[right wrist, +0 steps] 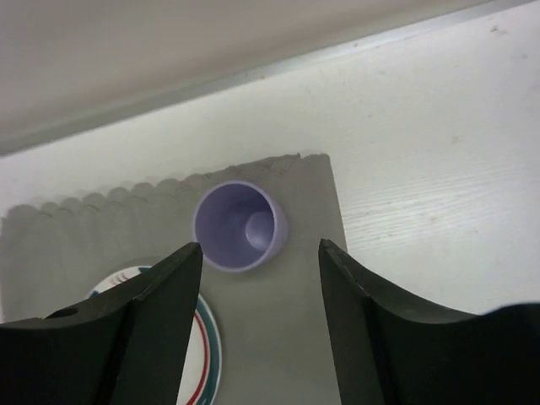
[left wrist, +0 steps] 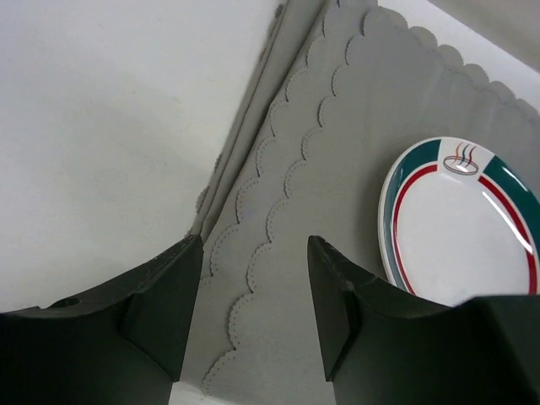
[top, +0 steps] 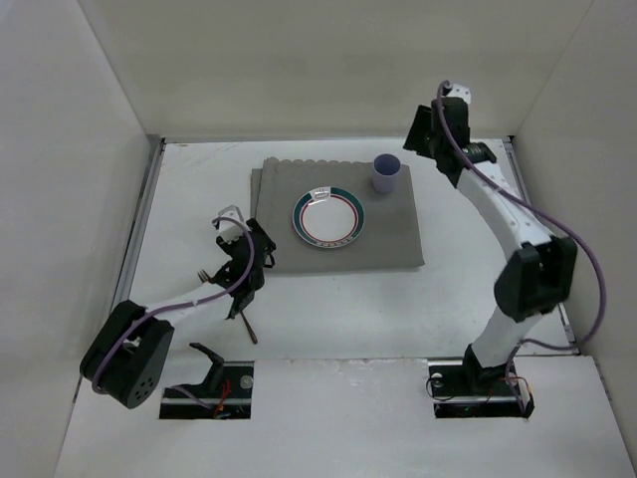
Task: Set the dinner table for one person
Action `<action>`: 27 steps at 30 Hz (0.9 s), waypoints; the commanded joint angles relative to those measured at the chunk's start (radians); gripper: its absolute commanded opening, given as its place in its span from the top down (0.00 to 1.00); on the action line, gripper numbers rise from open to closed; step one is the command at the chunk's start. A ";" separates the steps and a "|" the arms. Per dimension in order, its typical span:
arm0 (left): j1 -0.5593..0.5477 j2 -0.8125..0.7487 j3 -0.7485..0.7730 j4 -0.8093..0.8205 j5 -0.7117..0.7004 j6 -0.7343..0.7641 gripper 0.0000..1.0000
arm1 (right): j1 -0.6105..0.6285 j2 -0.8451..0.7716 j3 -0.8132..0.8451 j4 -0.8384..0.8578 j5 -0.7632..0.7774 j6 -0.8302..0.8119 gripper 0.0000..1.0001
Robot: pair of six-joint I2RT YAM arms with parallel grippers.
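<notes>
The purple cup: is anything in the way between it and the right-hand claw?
Nothing visible. The right gripper is open and looks straight at the cup; the plate lies off to one side on the mat.

Top camera looks steeply down on the whole dinner table (top: 328,319) from above its near edge. Left wrist view skims close over the placemat (left wrist: 337,169) edge; right wrist view peers down at the cup (right wrist: 239,226). All three share the plate (top: 328,216).

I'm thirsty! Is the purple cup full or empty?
Empty. The right wrist view looks down into the upright cup and shows its bare bottom.
</notes>
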 commanded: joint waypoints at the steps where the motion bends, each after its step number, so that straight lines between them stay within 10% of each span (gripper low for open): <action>1: -0.045 0.030 0.112 -0.131 -0.123 -0.014 0.49 | 0.044 -0.243 -0.255 0.264 0.077 0.070 0.45; 6: -0.125 -0.013 0.180 -0.341 -0.163 -0.040 0.58 | 0.172 -0.500 -0.695 0.544 0.110 0.182 0.84; 11: -0.120 -0.204 0.131 -0.648 -0.134 -0.170 0.86 | 0.272 -0.577 -0.882 0.555 0.091 0.193 0.80; 16: -0.062 -0.312 0.137 -1.101 0.013 -0.398 0.81 | 0.335 -0.599 -1.002 0.606 0.077 0.200 0.68; 27: -0.117 -0.366 0.145 -1.400 0.116 -0.587 0.68 | 0.346 -0.574 -1.042 0.655 0.039 0.220 0.61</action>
